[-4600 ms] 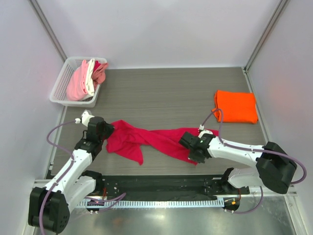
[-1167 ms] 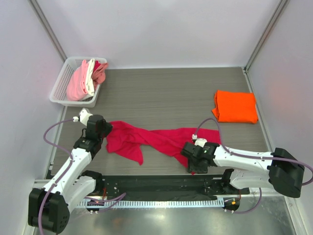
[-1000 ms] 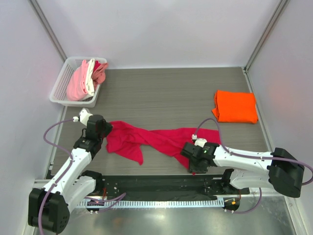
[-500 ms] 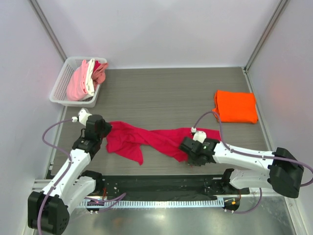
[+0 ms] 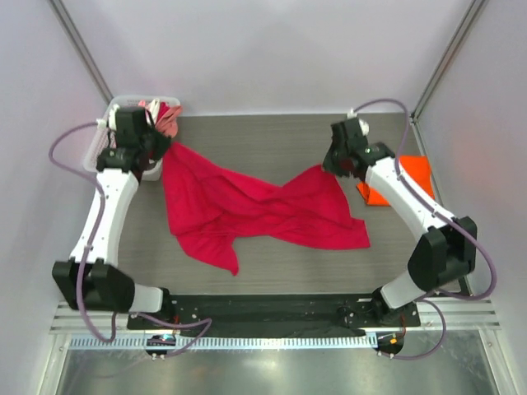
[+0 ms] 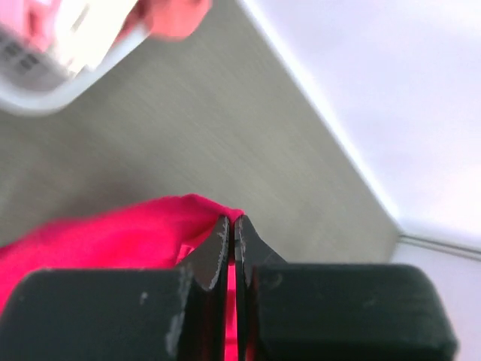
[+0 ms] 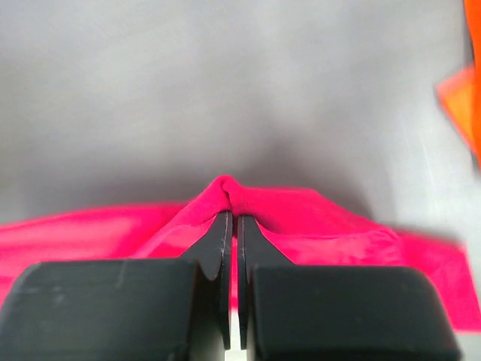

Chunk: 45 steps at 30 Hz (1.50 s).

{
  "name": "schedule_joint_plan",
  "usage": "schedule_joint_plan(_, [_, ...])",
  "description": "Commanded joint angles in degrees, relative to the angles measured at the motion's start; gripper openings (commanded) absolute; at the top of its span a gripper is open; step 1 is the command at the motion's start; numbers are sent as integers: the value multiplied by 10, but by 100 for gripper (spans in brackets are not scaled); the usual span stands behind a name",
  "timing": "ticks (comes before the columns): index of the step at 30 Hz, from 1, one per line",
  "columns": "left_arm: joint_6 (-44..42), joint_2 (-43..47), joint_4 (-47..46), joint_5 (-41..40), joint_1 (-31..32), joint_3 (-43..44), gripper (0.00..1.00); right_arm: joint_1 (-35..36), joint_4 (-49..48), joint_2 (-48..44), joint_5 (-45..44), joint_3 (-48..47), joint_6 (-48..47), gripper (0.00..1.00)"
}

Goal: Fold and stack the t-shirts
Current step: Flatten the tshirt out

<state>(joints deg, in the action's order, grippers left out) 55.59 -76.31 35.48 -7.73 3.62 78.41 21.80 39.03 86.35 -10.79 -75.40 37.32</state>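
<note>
The crimson t-shirt (image 5: 247,210) is stretched across the middle of the table, held up by two far corners while its lower part drapes toward the near edge. My left gripper (image 5: 165,148) is shut on its left corner beside the basket; in the left wrist view the jaws (image 6: 231,220) pinch red cloth (image 6: 105,237). At the far right my right gripper (image 5: 328,164) is shut on the other corner, and the right wrist view shows the cloth (image 7: 323,218) bunched at its fingertips (image 7: 231,216). A folded orange t-shirt (image 5: 418,174) lies at the right, partly behind the right arm.
A white basket (image 5: 92,155) at the far left corner holds pink and white shirts (image 5: 166,117), mostly hidden by the left arm. The basket (image 6: 45,86) also shows in the left wrist view. Grey walls close the table on the left, the back and the right.
The right gripper closed on the crimson shirt near the front edge. Both arms then swung to the far side of the table, lifting and spreading the shirt between them.
</note>
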Motion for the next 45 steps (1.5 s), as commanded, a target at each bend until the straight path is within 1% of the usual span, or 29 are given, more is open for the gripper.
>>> schedule_joint_plan(1, [-33,-54,71,108,-34,154,0,-32,-3,32,67,-128,-56,1])
schedule_joint_plan(2, [-39,-76,98,126,-55,239,0,-40,2,36,88,-150,-60,1])
schedule_joint_plan(4, [-54,-82,134,150,-58,305,0,-42,11,26,101,-201,-77,1])
schedule_joint_plan(5, [-59,-75,143,157,-59,360,0,-42,21,17,101,-214,-80,1])
schedule_joint_plan(7, [-72,-54,165,168,-60,395,0,-42,25,-27,119,-231,-83,1])
schedule_joint_plan(8, [-75,-26,169,177,-60,414,0,-43,29,-45,125,-230,-87,1])
schedule_joint_plan(11, [-74,40,170,197,-60,409,0,-42,31,-143,156,-216,-81,1])
schedule_joint_plan(12, [-73,91,169,198,-60,395,0,-43,32,-170,173,-201,-78,1])
schedule_joint_plan(13, [-72,114,166,198,-60,387,0,-42,33,-224,179,-194,-74,1])
schedule_joint_plan(14, [-72,143,165,197,-60,377,0,-42,37,-249,183,-187,-71,1])
schedule_joint_plan(16, [-77,206,186,169,-60,373,0,-42,62,-319,190,-172,-53,1])
schedule_joint_plan(19, [-81,256,215,151,-61,383,0,-42,96,-369,189,-181,-44,1])
schedule_joint_plan(23, [-68,266,215,141,-57,380,0,-42,134,-405,171,-216,-38,1])
schedule_joint_plan(27, [-50,216,188,154,-57,380,0,-42,147,-376,125,-231,-48,1])
schedule_joint_plan(29, [-42,174,147,175,-58,362,0,-42,144,-356,111,-222,-58,1])
schedule_joint_plan(30, [-38,155,132,183,-57,355,0,-42,135,-342,71,-209,-59,1])
schedule_joint_plan(32, [-24,122,90,189,-58,343,0,-42,123,-303,43,-194,-59,1])
schedule_joint_plan(33, [-21,82,75,191,-57,330,0,-42,106,-287,24,-187,-58,1])
schedule_joint_plan(35, [-10,34,40,192,-58,334,0,-43,82,-229,20,-193,-58,1])
schedule_joint_plan(36, [-7,-15,30,192,-58,353,0,-43,78,-206,22,-216,-60,1])
schedule_joint_plan(37, [-6,-48,27,195,-58,378,0,-44,75,-151,29,-231,-61,1])
schedule_joint_plan(38, [-10,-78,30,196,-58,404,0,-47,69,-125,37,-250,-63,1])
schedule_joint_plan(39, [-12,-105,38,196,-59,434,0,-51,68,-95,47,-296,-63,1])
schedule_joint_plan(40, [-17,-165,59,189,-61,519,0,-64,67,-68,73,-324,-63,1])
schedule_joint_plan(41, [-32,-192,70,179,-62,565,0,-76,69,-15,88,-384,-59,1])
schedule_joint_plan(42, [-34,-222,78,164,-65,620,0,-88,69,8,100,-416,-50,1])
schedule_joint_plan(43, [-30,-262,77,163,-79,695,0,-102,69,29,136,-447,-43,1])
schedule_joint_plan(44, [-17,-277,64,171,-91,719,0,-131,69,76,182,-514,-36,1])
schedule_joint_plan(45, [31,-284,40,186,-105,723,0,-145,69,96,204,-546,-28,1])
